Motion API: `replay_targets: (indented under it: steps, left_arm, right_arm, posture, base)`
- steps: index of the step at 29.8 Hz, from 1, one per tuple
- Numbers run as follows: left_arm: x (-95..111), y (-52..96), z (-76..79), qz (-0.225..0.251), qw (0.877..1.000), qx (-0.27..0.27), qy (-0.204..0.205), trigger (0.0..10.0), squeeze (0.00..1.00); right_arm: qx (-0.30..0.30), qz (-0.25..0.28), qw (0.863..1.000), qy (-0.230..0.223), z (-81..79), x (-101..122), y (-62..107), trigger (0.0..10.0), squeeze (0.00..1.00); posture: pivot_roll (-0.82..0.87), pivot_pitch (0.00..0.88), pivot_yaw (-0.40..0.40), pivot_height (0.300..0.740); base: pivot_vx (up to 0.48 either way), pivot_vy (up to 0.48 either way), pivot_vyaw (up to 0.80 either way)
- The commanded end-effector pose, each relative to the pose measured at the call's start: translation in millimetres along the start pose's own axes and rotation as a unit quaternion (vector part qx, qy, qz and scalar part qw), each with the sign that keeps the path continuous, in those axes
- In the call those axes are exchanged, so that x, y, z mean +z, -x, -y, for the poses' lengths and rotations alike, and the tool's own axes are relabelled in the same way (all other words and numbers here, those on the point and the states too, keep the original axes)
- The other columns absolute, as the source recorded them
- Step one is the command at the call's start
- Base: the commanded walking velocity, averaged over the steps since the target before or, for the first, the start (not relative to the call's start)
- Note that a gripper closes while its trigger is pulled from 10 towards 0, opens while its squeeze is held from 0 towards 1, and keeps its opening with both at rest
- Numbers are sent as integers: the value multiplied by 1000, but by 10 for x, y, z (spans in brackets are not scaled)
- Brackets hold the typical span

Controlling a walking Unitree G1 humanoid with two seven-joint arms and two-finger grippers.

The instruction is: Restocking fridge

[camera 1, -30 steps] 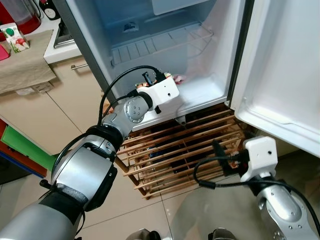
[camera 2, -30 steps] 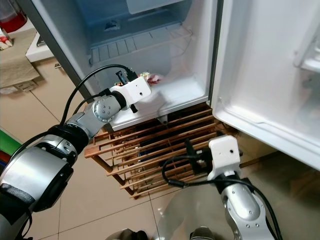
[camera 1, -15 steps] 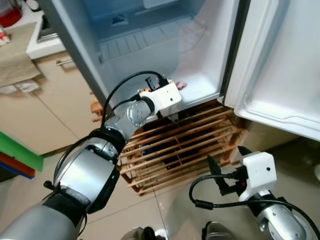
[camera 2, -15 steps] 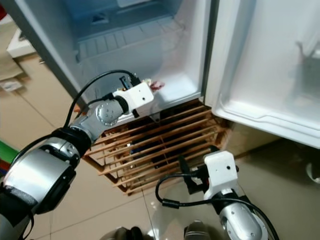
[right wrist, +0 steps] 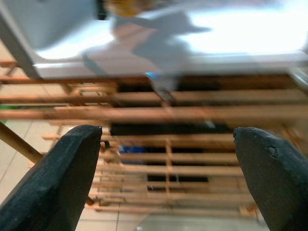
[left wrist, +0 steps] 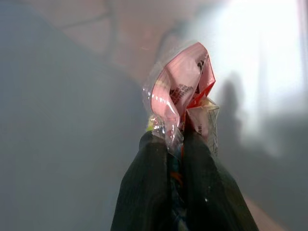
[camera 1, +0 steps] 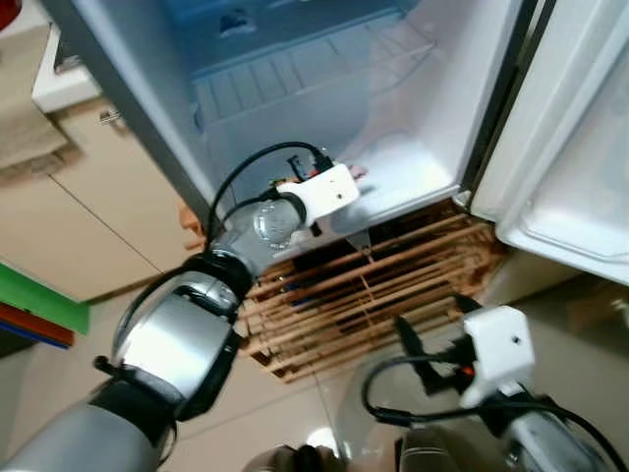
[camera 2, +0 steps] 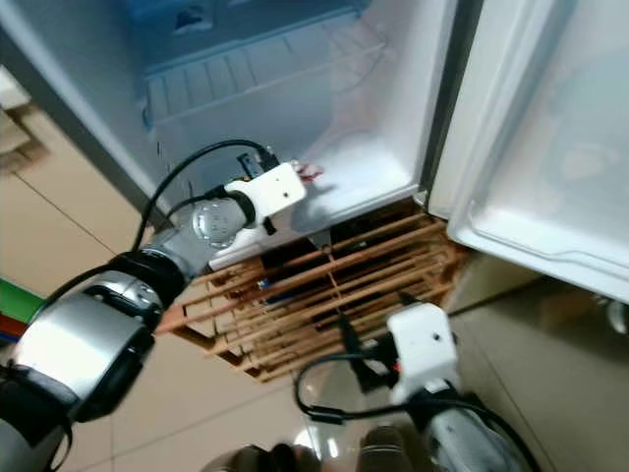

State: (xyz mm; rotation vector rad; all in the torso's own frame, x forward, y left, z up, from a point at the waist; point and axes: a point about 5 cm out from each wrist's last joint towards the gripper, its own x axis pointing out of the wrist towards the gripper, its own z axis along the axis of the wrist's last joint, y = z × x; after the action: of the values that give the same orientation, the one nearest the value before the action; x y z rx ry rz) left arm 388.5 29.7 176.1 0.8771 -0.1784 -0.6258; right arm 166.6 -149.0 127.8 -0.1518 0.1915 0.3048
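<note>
My left gripper (left wrist: pixel 177 139) is shut on a crumpled pink and red plastic packet (left wrist: pixel 182 91), which sticks out past its fingertips. In the eye views the packet (camera 1: pixel 354 172) pokes out beyond the arm's white wrist box (camera 1: pixel 319 191), just over the front of the open fridge's white bottom floor (camera 1: pixel 408 162). A wire shelf (camera 1: pixel 295 84) crosses the fridge above it. My right gripper (right wrist: pixel 166 137) is open and holds nothing. It hangs low in front of the wooden slatted rack (camera 1: pixel 378 285) under the fridge.
The fridge door (camera 1: pixel 580 147) stands open on the right. Beige kitchen cabinets (camera 1: pixel 88 206) and a green panel (camera 1: pixel 39 295) lie to the left. Tiled floor (camera 1: pixel 334 393) runs in front of the rack.
The camera has shifted, so the whole scene sits differently. The left gripper still holds the packet at the fridge's bottom front. The right arm shows lower in the picture.
</note>
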Motion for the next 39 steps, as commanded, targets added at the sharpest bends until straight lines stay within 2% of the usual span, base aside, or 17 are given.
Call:
replay_targets:
  steps: [1,16,21,24,27,32,33,39]
  left_arm:
    - [-205,84,-66,-36,999,14,-10,10000,0]
    - [-121,21,119,-42,999,-25,1,10000,0]
    - [-140,16,131,-58,998,-19,2,10000,0]
    - [-166,18,110,-73,997,-8,5,10000,0]
    - [-136,7,79,-67,998,-9,-9,10000,0]
    - [-110,0,54,-61,998,-6,-29,10000,0]
    - [-109,-1,59,-61,998,-9,-25,10000,1000]
    - [-47,-21,38,-46,999,1,-29,10000,1000]
  right_arm:
    - [19,1,1000,-13,-96,7,6,10000,0]
    - [25,-2,1000,-12,-132,5,3,10000,0]
    - [45,34,998,-1,-150,147,5,10000,0]
    - [75,68,994,32,-193,296,11,10000,0]
    - [72,95,992,43,-184,411,-18,10000,0]
    - [67,101,992,42,-177,430,-25,10000,0]
    - [60,97,993,42,-166,420,-25,10000,0]
    - [50,89,994,39,-152,392,-12,10000,0]
  posture:
    - [-282,221,162,740]
    - [-284,220,169,740]
    - [-285,225,170,740]
    - [-287,227,169,740]
    - [-290,230,168,740]
    - [-291,230,167,740]
    - [-294,234,171,740]
    - [-292,237,170,740]
  base:
    - [0,0,0]
    - [0,0,0]
    - [0,0,0]
    - [0,0,0]
    - [0,0,0]
    - [0,0,0]
    - [0,0,0]
    - [0,0,0]
